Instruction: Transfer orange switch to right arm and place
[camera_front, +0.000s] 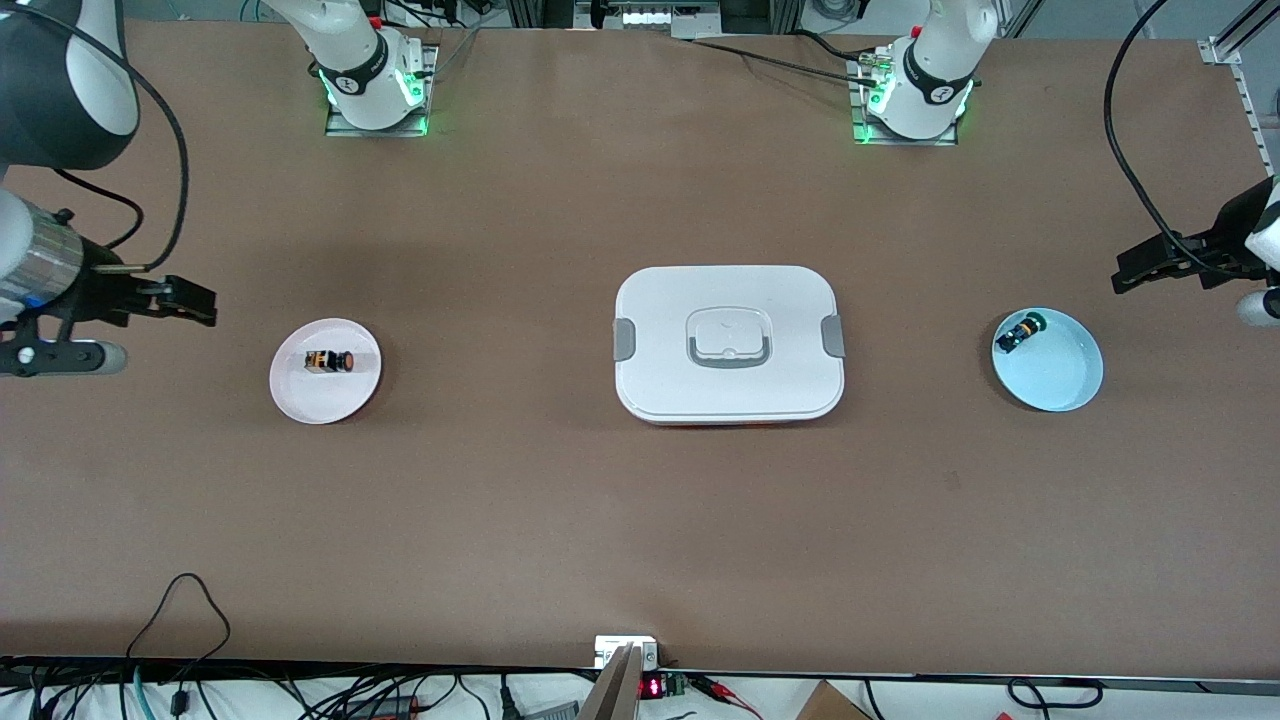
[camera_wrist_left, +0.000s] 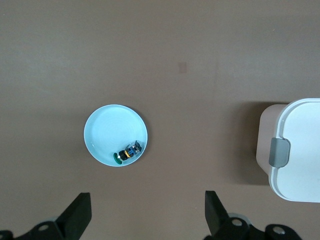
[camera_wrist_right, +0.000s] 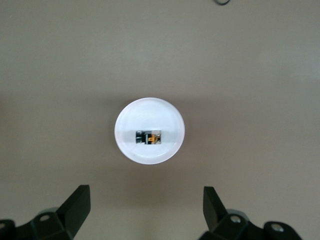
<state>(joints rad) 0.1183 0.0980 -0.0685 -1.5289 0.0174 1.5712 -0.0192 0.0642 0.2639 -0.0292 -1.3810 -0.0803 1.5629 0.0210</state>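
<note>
The orange switch (camera_front: 330, 361) lies on its side on a white plate (camera_front: 320, 398) toward the right arm's end of the table. In the right wrist view the switch (camera_wrist_right: 149, 137) lies in the middle of the plate (camera_wrist_right: 150, 111). My right gripper (camera_front: 195, 300) hangs open and empty high above the table, and its open jaws also show in the right wrist view (camera_wrist_right: 145, 194). My left gripper (camera_front: 1130, 272) hangs open and empty over the left arm's end of the table, also seen in the left wrist view (camera_wrist_left: 147, 200).
A green-capped switch (camera_front: 1020, 331) lies in a light blue plate (camera_front: 1062, 378) toward the left arm's end; both show in the left wrist view, the switch (camera_wrist_left: 126, 153) near the plate's (camera_wrist_left: 107, 125) rim. A white lidded container (camera_front: 660, 300) sits at the table's middle.
</note>
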